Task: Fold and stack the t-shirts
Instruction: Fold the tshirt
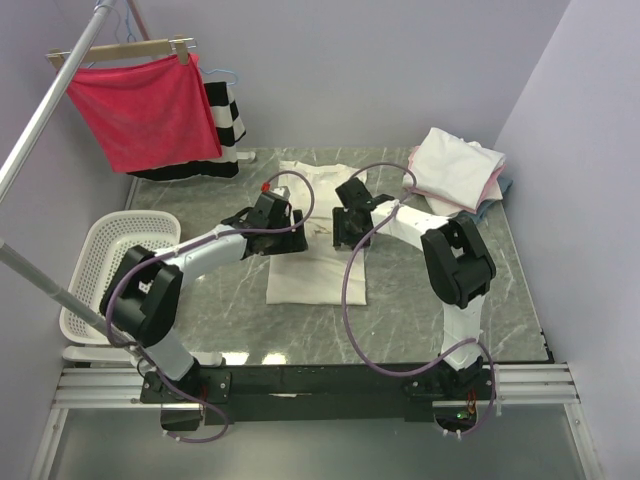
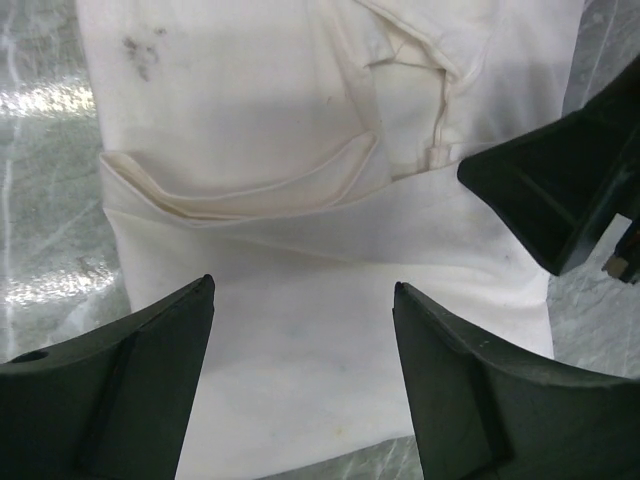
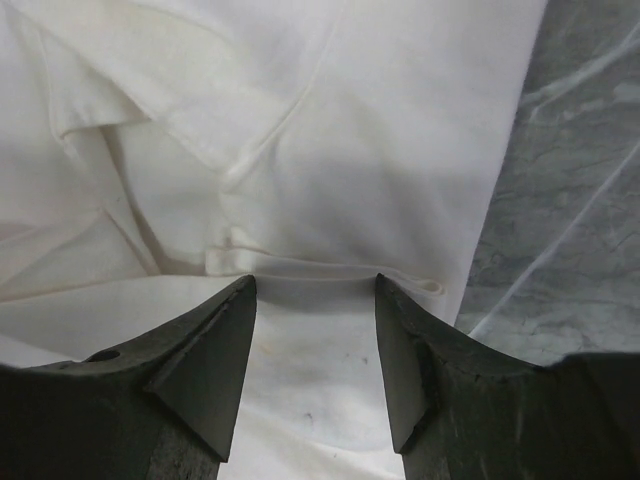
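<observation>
A cream t-shirt (image 1: 318, 280) lies near the middle of the grey marbled surface (image 1: 200, 205), partly folded. Its lower body reaches toward the bottom of the top view and its upper part spreads toward the back wall. Both arms reach in over it from the bottom of the frame.

The left hand (image 1: 283, 228) hangs over the shirt's left side with its fingers (image 2: 150, 390) wide apart. In the left wrist view only flat cloth (image 2: 300, 210) shows in the gap. Just ahead of the tips a folded edge runs across the shirt, and a curved hem sits above it. A few dark specks mark the cloth at the upper left of that view. A black part of the right arm's hand (image 2: 570, 190) pokes in at the right edge.

The right hand (image 1: 347, 228) sits just beside the left one, over the shirt's right side. Its fingers (image 3: 200, 380) are also parted and grip nothing. In the right wrist view a narrow hem (image 3: 330, 268) lies just beyond the tips. Bare surface (image 3: 570, 200) shows at the right of that view.

At the upper right of the top view is a stack of folded t-shirts (image 1: 455, 165). The top ones are cream, and a pink edge and a blue edge show underneath.

A white basket (image 1: 115, 250) stands at the left. Above it a red cloth (image 1: 145, 105) hangs on a hanger in front of a black-and-white striped garment (image 1: 228, 118).
</observation>
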You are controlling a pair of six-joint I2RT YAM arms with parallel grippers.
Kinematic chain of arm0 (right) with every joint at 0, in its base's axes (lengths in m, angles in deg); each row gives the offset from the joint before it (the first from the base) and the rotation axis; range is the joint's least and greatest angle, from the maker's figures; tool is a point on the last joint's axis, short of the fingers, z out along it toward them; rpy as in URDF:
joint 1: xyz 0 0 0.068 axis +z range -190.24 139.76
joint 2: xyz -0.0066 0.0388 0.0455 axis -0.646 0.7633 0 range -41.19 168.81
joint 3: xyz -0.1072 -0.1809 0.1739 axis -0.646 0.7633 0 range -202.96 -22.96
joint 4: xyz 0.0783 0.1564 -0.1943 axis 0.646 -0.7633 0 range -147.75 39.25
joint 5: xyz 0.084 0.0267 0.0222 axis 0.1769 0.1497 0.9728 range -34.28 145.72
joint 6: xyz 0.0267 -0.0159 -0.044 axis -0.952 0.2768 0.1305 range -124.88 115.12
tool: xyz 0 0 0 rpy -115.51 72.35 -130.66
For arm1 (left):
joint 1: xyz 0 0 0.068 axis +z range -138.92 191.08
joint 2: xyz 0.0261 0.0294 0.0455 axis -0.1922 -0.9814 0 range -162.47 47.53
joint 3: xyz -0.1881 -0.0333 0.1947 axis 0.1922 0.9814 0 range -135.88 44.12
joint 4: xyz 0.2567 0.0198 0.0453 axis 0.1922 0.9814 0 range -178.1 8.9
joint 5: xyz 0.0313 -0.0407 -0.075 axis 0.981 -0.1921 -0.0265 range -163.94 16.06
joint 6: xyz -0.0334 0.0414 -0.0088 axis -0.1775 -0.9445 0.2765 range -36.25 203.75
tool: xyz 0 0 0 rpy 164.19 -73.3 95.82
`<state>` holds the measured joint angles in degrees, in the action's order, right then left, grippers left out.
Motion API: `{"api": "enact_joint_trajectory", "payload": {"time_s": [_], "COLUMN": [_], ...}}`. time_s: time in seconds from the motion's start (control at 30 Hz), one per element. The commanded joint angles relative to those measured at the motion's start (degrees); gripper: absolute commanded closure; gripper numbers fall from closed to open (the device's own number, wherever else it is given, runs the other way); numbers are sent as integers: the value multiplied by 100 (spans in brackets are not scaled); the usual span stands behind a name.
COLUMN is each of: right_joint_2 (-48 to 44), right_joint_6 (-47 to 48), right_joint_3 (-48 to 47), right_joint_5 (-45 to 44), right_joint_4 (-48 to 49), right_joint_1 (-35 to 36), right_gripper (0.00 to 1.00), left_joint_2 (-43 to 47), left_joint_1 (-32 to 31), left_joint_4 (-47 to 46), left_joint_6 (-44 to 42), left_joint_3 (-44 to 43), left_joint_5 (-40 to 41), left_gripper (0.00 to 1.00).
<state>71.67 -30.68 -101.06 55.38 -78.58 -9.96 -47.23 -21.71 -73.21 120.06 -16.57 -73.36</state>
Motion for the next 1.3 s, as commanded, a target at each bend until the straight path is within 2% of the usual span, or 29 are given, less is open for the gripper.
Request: {"api": "enact_joint_trajectory", "payload": {"time_s": [0.0,0.17,0.4,0.47,0.67,0.73,0.97,1.1,1.27], "right_joint_2": [114,-194,-825,-1002,-1556,-1556,-1171,-863,-257], "right_joint_6": [-39,-83,22,75,225,242,5,-48,40], "right_joint_3": [-12,181,182,164,331,445,1025,1008,402], "right_joint_5": [-414,-756,-960,-854,445,928,1598,1414,528], "right_joint_4": [198,463,437,323,182,156,629,797,262], "right_joint_1": [-102,-110,-145,-145,-84,-40,206,224,215], "right_gripper": [41,41,41,40,40,39,39,39,39], "left_joint_2": [458,687,-103,-358,-956,-1079,-948,-755,-553], "left_joint_1": [19,28,19,19,124,194,247,247,247], "left_joint_4": [13,-145,-92,-162,-303,-364,-321,-259,-189], "left_joint_6": [-353,-669,-678,-678,-538,-477,-432,-450,-441], "left_joint_3": [-111,127,-119,-189,-514,-567,-568,-409,-260], "left_joint_5": [4,-303,-436,-418,-181,-137,-199,-102,-75], "left_gripper": [23,20,23,24,25,25,25,24,24]}}
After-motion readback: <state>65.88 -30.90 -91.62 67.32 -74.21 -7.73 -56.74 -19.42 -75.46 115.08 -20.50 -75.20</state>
